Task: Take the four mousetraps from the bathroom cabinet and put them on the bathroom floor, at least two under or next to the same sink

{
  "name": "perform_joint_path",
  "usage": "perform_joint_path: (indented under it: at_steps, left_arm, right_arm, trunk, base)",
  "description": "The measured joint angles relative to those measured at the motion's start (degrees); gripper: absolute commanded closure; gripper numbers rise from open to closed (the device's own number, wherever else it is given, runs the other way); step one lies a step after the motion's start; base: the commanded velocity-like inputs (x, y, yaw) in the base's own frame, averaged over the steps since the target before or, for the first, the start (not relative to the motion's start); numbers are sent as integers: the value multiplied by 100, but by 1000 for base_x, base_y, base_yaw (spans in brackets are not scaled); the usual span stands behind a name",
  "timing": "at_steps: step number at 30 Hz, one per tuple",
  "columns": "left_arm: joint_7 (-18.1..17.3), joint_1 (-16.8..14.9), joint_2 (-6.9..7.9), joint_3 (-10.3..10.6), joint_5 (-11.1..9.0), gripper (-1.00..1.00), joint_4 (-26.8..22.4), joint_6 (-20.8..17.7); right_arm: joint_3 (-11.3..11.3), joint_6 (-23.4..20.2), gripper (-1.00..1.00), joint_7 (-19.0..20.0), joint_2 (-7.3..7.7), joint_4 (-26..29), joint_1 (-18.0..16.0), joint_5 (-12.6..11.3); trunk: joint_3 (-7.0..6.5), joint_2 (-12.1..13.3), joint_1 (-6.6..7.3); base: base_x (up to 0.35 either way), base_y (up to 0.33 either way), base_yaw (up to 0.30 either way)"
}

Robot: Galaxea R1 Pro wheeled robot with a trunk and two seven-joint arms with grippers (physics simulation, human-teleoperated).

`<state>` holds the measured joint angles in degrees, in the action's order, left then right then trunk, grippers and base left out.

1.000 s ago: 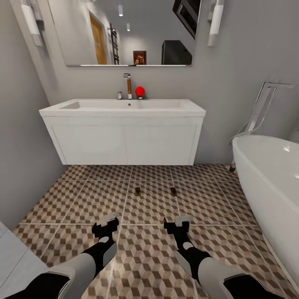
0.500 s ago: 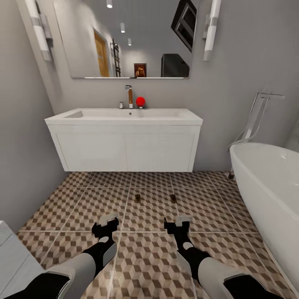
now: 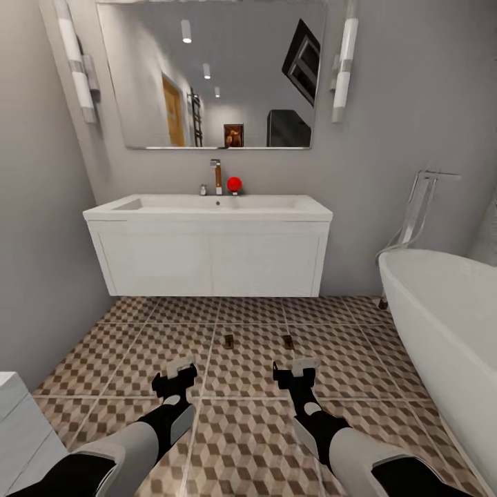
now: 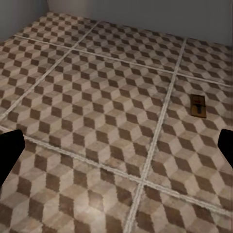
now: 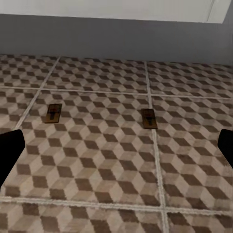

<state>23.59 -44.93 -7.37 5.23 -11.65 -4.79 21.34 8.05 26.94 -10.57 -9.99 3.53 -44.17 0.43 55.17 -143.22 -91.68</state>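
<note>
Two mousetraps (image 3: 228, 339) (image 3: 287, 339) lie flat on the cube-patterned bathroom floor (image 3: 131, 345), a short way in front of the white wall-hung bathroom sink (image 3: 207, 262). My left gripper (image 3: 175, 377) and right gripper (image 3: 295, 371) hover low over the tiles just short of them, both open and empty. One mousetrap (image 4: 198, 106) lies ahead of the open left gripper (image 4: 116, 150) in the left wrist view. In the right wrist view both mousetraps (image 5: 53, 112) (image 5: 148, 118) lie beyond the open right gripper (image 5: 116, 150). The cabinet is out of view.
A white oval bathtub (image 3: 442, 324) with a floor-standing chrome tap (image 3: 417, 207) fills the right side. A white fixture (image 3: 17, 414) sits at the lower left. A grey wall (image 3: 41, 262) closes the left. A red ball (image 3: 235, 183) sits by the sink's faucet (image 3: 217, 176).
The whole view has shifted: sink and mirror look smaller and lower and more wall shows, so the camera has tilted up. Both arms keep their pose, and the mousetraps stay put.
</note>
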Motion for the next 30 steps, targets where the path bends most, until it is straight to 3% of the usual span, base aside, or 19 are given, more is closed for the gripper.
perform_joint_path:
  at_steps: [30]
  left_arm:
    - [-49,0,7,0,-3,-100,28,0]
  right_arm:
    - [1,-2,-100,-9,0,0,1,8]
  trunk:
    - [-539,1202,658]
  base:
    - [0,0,0]
